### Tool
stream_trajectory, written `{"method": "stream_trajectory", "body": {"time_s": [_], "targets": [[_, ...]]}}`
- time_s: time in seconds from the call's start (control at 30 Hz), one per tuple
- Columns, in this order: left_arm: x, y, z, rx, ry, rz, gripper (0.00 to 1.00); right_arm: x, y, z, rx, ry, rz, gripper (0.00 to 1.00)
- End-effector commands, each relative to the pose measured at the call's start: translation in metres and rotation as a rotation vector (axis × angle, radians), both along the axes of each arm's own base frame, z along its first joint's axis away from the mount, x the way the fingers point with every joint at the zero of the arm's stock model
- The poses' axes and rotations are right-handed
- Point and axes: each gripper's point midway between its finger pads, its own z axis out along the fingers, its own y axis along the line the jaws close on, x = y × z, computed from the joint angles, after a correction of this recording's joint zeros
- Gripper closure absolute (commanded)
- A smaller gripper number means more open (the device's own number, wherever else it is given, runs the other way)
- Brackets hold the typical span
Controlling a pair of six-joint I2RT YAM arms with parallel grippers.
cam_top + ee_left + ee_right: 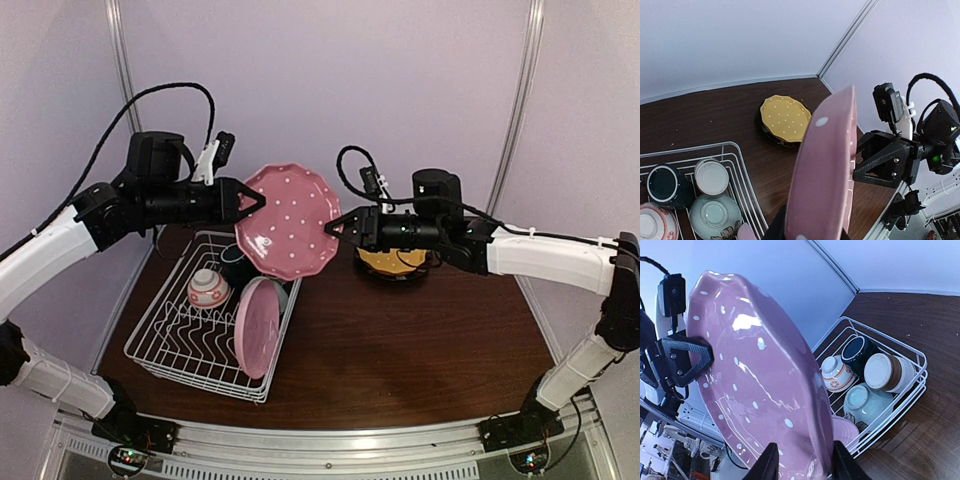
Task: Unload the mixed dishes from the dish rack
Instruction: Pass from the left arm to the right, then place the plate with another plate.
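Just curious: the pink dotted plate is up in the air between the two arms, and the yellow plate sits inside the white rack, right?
Not quite: the yellow plate sits on the table outside the white rack, as the left wrist view shows. The pink dotted plate is indeed in the air.

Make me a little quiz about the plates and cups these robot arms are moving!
1. Which dish hangs in the air between the left gripper and the right gripper? A a yellow plate, B a dotted pink plate, C a green cup.
2. True or false: the yellow plate lies inside the dish rack.
3. How many cups sit in the dish rack?
Key: 1 B, the dotted pink plate. 2 False, the yellow plate sits outside it. 3 Four.
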Motion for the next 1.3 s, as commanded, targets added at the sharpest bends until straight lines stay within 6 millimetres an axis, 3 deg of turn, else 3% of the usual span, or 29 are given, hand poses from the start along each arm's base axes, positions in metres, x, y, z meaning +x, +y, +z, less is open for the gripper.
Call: {"method": "stream_trajectory", "body": {"time_s": [0.0,0.27,0.37,0.5,0.6,0.8,0.9,1.03,1.27], "targets": [[0.001,-0.008,0.062,-0.193,-0.156,-0.031,1.0,-0.01,0.007,0.01,0.058,-0.003,0.053,0.68],[0.004,-0.007,0.058,-0.188,-0.149,-0.012,1.0,-0.011,0.003,0.015,0.064,-0.004,0.043,0.86],[0.006,-0.006,0.054,-0.18,-0.143,0.0,1.0,-0.01,0.001,0.017,0.068,0.0,0.028,0.99],[0.012,-0.002,0.045,-0.152,-0.121,0.04,1.0,-0.005,-0.005,0.02,0.067,0.008,-0.006,1.0],[0.015,-0.002,0.038,-0.133,-0.11,0.054,0.83,0.002,-0.013,0.018,0.056,0.016,-0.05,1.0],[0.023,0.006,0.03,-0.096,-0.093,0.113,0.29,0.023,-0.04,0.014,0.077,0.066,-0.145,1.0],[0.025,0.011,0.03,-0.081,-0.091,0.143,0.1,0.035,-0.056,0.008,0.065,0.087,-0.197,1.0],[0.026,0.013,0.027,-0.065,-0.085,0.153,0.03,0.06,-0.087,-0.008,0.012,0.132,-0.306,1.0],[0.029,0.022,0.019,-0.019,-0.08,0.2,0.02,0.107,-0.154,-0.033,-0.114,0.174,-0.503,1.0]]}}
